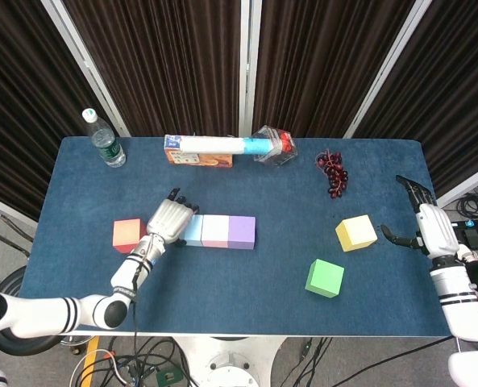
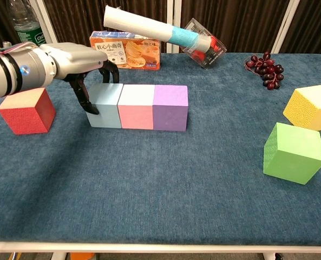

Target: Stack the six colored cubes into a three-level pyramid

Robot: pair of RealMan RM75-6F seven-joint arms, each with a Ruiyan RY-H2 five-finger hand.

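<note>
Base row of three cubes — light blue cube (image 2: 105,104), pink cube (image 2: 136,106), purple cube (image 2: 170,107) — is set touching at mid-table, with the left hand (image 2: 79,60) curled over the light blue end; whether it is gripped cannot be told. The right hand (image 1: 429,227) is held spread and empty near the yellow cube (image 1: 356,233). Second level is judged next — red cube (image 2: 26,110), yellow or green cube (image 2: 293,153) to be lifted onto the row.

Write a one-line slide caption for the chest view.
Left hand at the light blue cube, which ends a row with the pink cube and purple cube; red, green and yellow cubes lie apart.
</note>
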